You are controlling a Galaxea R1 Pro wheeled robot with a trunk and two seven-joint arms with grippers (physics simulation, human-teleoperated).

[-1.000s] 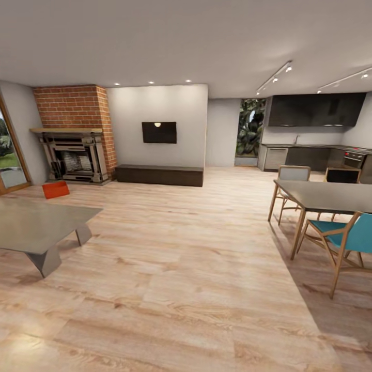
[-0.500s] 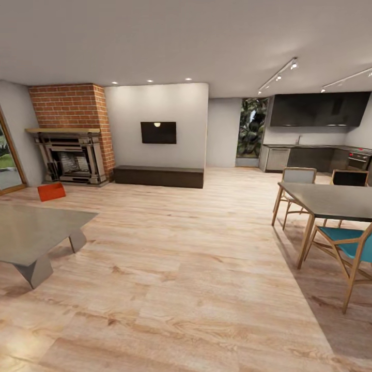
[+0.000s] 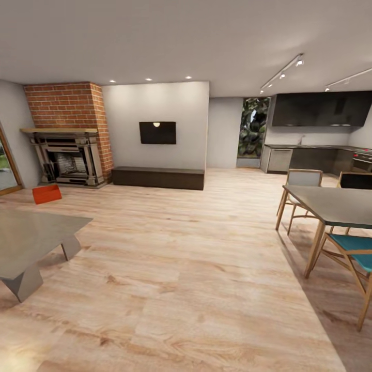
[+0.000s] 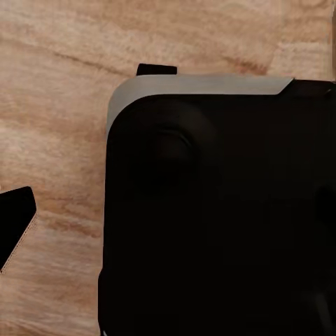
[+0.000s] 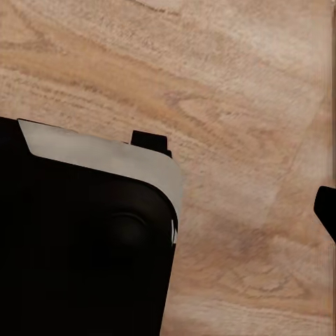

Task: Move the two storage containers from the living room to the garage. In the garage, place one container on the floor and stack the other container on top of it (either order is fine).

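Observation:
One orange-red storage container lies on the light wood plank floor of the living room, at the far left in the head view, just in front of the brick-topped fireplace. The second container is out of view. In the left wrist view a dark fingertip pokes in over the planks beside the robot's black base. Over the wood in the right wrist view hangs another dark fingertip, next to the black base. Nothing shows between the fingers.
A low grey coffee table stands at the near left. A dining table with wooden chairs, one of them teal-seated, fills the right. A dark bench under a wall TV and a kitchen lie beyond. Wide wood floor runs between.
The whole head view has shifted as the camera moved forward: the coffee table slid left, the dining table right. The container has not moved on the floor.

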